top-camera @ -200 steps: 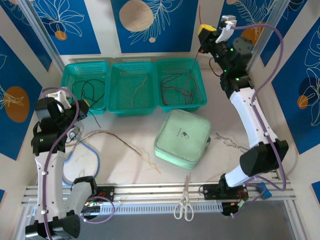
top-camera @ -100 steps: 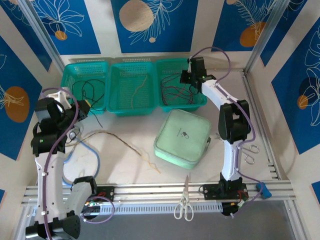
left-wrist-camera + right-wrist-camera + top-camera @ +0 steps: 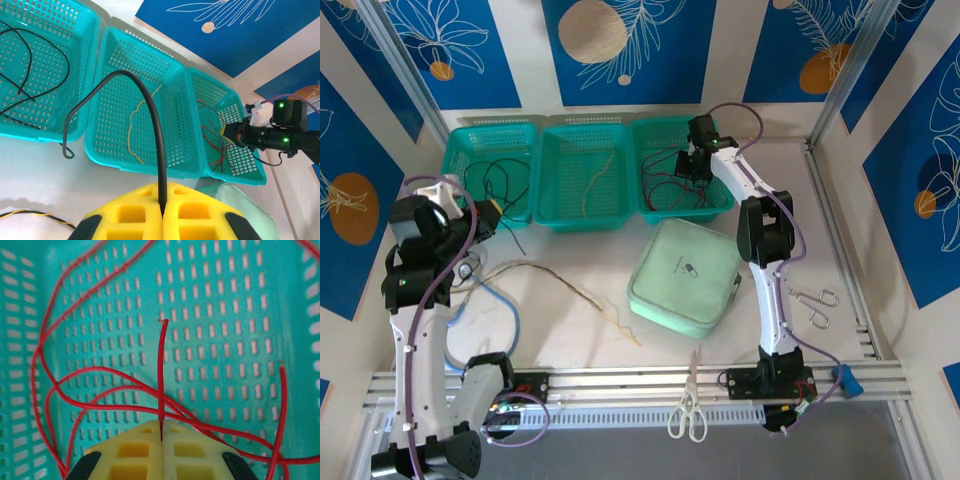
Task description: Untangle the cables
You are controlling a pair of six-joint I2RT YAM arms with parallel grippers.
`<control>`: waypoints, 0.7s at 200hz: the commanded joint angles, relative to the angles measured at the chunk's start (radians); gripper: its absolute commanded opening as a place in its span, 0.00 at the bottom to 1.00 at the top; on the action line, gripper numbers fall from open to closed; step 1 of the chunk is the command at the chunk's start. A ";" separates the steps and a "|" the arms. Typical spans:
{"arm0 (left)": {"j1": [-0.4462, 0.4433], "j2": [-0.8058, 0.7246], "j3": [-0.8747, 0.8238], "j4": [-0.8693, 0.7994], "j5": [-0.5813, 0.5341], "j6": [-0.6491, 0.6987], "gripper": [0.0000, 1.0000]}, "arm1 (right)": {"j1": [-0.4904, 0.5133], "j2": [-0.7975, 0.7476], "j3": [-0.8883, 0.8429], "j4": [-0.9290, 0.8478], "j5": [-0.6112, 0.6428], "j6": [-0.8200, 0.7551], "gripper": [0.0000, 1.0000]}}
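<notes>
Yellow-padded left gripper (image 3: 162, 202): pinched tight on a black cable (image 3: 148, 98), which rises from between the pads, arches over and ends in a small hook in front of the left basket's near wall.
Across the table, right gripper (image 3: 161, 432): clamped on a red cable (image 3: 161, 372), low inside the right basket (image 3: 240, 300); the cable's short free end stands straight up from the pads.
Right basket, floor: more red loops sprawl across the mesh around the gripper.
Middle basket (image 3: 585, 222): a single tan-yellow cable (image 3: 595, 178) lies along the bottom.
Left basket (image 3: 490, 128): black cables (image 3: 490, 180) loop inside, and one strand trails over the near rim.
Table (image 3: 570, 340): a tan cable (image 3: 560, 275) runs from beside the left arm toward the centre, and a light-blue tube (image 3: 513, 320) curls near that arm.
Centre right: a pale green pouch (image 3: 682, 275) sits in front of the right basket.
Edges: scissors (image 3: 688, 412) rest on the near rail, and metal forceps (image 3: 810, 300) lie to the right of the right arm.
</notes>
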 commanded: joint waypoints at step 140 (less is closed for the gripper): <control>-0.002 0.013 0.061 0.025 0.033 -0.053 0.00 | -0.003 -0.237 0.045 -0.099 -0.045 -0.069 0.68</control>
